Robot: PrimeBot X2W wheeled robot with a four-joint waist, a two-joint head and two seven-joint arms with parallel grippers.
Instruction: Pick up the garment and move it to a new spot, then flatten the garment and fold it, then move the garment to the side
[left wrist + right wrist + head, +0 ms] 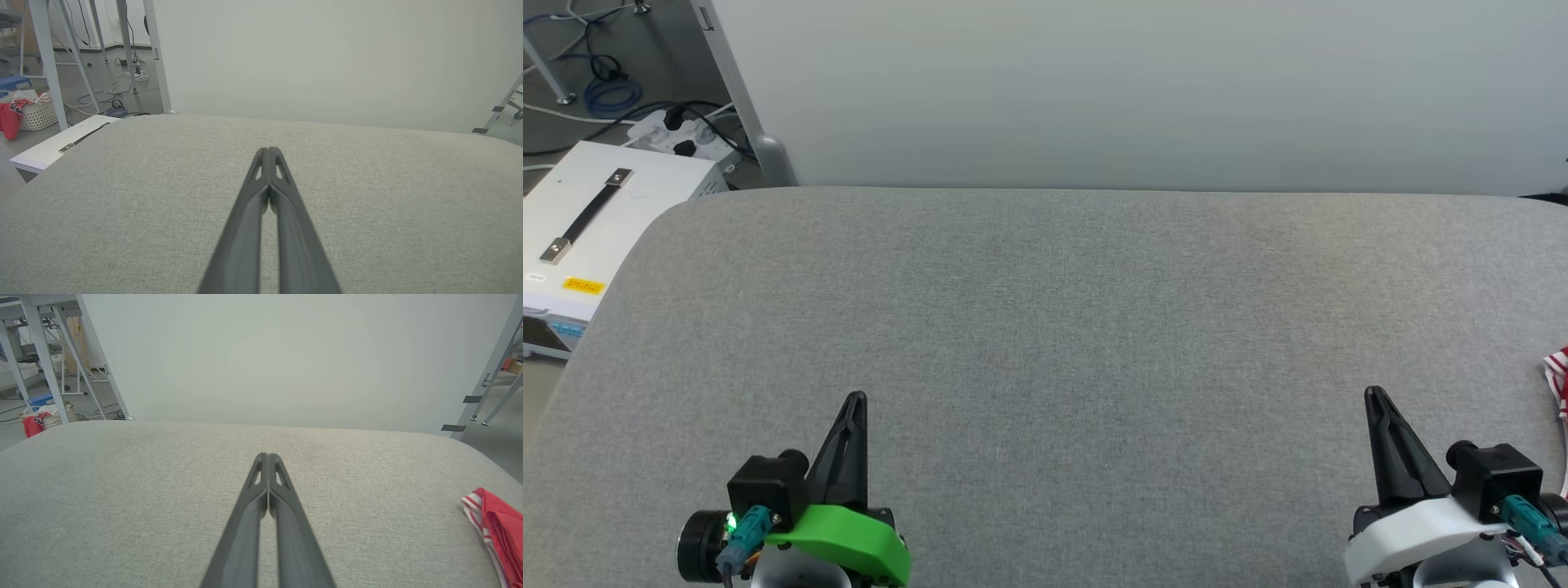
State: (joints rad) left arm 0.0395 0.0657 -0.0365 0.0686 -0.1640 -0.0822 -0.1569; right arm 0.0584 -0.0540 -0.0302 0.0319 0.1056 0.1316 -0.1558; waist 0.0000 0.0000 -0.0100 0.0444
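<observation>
The garment (1558,377) is a red cloth with red-and-white striped trim; just its edge pokes in at the far right of the grey padded table (1062,310). In the right wrist view the garment (496,528) lies bunched at the lower right, apart from my fingers. My left gripper (855,400) sits at the lower left, shut and empty, fingers pointing up the table. My right gripper (1375,395) is at the lower right, also shut with nothing in it, a short way left of the garment. Both grippers (268,150) (267,456) show their tips pressed together above the fabric surface.
A white panel wall (1143,90) stands behind the table. A white box with a black strap handle (588,220) sits off the table's left corner, with cables and a power strip (682,135) on the floor. A basket with red cloth (28,114) stands far left among metal legs.
</observation>
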